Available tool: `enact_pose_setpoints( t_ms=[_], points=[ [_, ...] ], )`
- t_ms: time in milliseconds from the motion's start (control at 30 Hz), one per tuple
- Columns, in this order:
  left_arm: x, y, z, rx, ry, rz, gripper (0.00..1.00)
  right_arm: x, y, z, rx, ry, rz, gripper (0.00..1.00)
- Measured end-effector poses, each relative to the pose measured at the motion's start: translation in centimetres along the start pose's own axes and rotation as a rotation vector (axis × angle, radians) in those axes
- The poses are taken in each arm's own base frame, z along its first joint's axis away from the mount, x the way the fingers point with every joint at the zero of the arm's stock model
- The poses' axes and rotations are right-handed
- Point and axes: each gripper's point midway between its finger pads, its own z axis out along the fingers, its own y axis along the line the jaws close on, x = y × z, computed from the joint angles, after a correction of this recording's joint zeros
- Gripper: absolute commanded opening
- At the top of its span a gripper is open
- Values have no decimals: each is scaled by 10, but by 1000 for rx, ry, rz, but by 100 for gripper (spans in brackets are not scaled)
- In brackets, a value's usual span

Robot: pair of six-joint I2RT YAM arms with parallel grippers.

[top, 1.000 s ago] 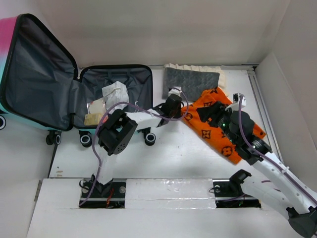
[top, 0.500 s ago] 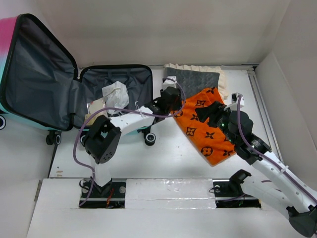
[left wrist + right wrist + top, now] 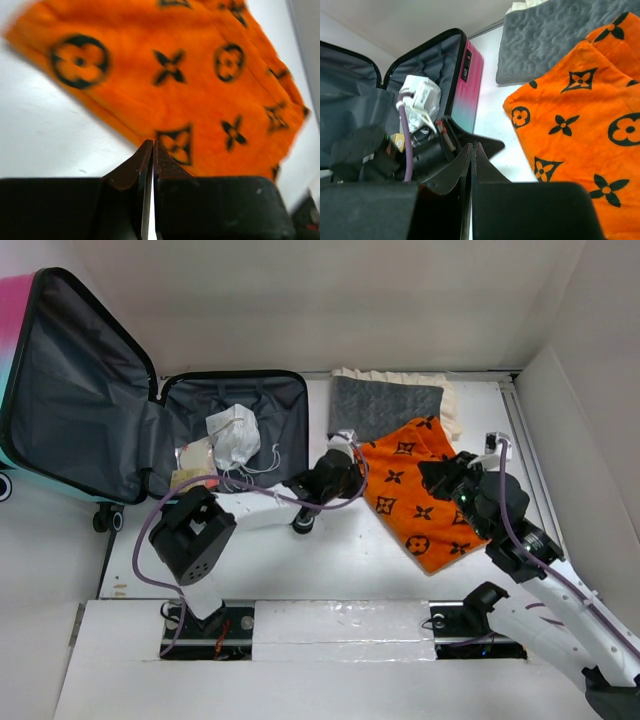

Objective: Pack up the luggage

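Note:
The luggage lies open at the left, its lid raised and its pink shell turned toward the right arm. An orange cloth with black motifs lies flat on the table to its right. My left gripper sits low at the cloth's left edge; in the left wrist view it is shut on nothing, with the cloth just beyond its tips. Over the cloth's middle, my right gripper points at the luggage; the right wrist view shows it shut and empty.
A white bundle with cords and small packets lie inside the luggage. A grey quilted cloth rests on a cream one behind the orange cloth. White walls close in the back and the right side.
The orange cloth has shifted left and lies narrower and flatter. My left gripper opened, shut again and drew back toward the near side. My right gripper has shut.

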Motion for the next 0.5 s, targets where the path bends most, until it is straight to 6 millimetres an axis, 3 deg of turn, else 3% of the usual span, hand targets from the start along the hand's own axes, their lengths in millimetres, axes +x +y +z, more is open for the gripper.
enact_pose_setpoints(
  t_ms=[33,67,167,267,333,500],
  points=[
    [7,-9,-3,25,3,6,0,0,-1,-1,3,1,-1,12],
    [14,-20,-6,55,6,11,6,0,-2,-2,6,2,-2,17],
    [36,-56,-18,152,22,16,33,0,-3,-4,10,3,-6,40],
    [55,-73,-30,207,42,-8,57,0,-4,-5,10,3,-11,50],
    [58,-77,-32,210,46,-27,64,0,-4,-6,11,4,-10,51],
    [62,-73,-24,152,51,-109,66,0,-4,-8,5,8,-11,53]
  ],
)
